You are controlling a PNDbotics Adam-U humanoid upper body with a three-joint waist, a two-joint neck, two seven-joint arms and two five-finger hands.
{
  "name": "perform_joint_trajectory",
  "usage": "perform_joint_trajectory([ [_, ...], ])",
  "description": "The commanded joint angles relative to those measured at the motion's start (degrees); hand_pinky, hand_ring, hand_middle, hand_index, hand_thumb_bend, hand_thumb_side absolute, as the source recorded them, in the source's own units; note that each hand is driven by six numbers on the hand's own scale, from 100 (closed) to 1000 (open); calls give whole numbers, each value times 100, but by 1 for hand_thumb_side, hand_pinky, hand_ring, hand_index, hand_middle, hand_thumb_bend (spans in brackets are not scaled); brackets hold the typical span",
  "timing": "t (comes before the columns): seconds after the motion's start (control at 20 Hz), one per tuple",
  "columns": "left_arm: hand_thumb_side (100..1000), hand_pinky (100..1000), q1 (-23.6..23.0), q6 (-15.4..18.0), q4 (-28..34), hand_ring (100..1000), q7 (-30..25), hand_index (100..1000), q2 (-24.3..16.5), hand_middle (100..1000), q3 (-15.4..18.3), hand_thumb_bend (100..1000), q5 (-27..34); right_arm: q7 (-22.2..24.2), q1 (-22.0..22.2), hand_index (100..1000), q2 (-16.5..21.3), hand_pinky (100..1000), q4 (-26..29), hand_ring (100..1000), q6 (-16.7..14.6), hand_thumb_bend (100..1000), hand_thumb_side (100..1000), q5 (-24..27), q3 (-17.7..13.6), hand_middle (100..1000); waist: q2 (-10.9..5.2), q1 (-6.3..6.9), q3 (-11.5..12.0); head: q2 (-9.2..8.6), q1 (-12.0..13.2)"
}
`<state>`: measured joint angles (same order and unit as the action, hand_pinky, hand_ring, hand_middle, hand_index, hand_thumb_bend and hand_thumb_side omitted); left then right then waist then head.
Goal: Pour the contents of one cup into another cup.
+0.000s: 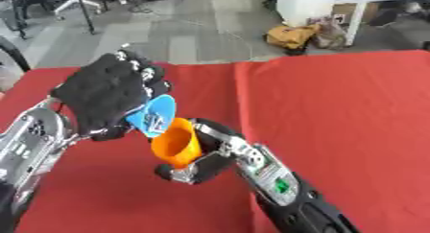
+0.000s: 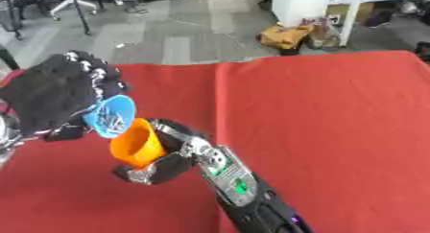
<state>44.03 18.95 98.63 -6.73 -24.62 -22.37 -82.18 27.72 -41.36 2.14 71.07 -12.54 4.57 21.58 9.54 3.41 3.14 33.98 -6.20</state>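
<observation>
Red cloth covers the whole bench [image 1: 336, 112], with grey floor and some clutter behind it at the far edge. Both cups are up off the cloth, over the left part of the bench.

Left hand [image 1: 105, 95], mostly black, has its fingers curled round a light blue cup [image 1: 155, 113]. That cup is tipped hard over, so its round open mouth faces the camera, and there's some pale stuff or pattern visible inside, can't really make out what. Its lower edge sits right at the rim of the orange cup [image 1: 176, 145], touching or nearly so, hard to call.

Orange cup is plain, bright, a tapered shape, leaning with its mouth up toward the blue one. Right hand [image 1: 197, 167] wraps it from below and the side, fingers closed around the lower part, with the silver-and-black forearm running off to the bottom right.
</observation>
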Motion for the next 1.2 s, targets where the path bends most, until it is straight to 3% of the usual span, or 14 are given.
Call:
perform_joint_trajectory([
  [0.05, 100, 405, 146, 17, 41, 449, 2, 693, -36, 417, 24, 661, -61, 12, -127, 725, -49, 716, 100, 435, -4, 325, 100, -15, -13, 423, -112, 3, 8, 19, 8],
  [1.2, 100, 403, 164, 41, 1, 452, -31, 697, -33, 419, 10, 663, -194, 1, -140, 724, -58, 713, 100, 435, -3, 325, 100, -13, -13, 423, -122, 33, -21, 23, 6],
])
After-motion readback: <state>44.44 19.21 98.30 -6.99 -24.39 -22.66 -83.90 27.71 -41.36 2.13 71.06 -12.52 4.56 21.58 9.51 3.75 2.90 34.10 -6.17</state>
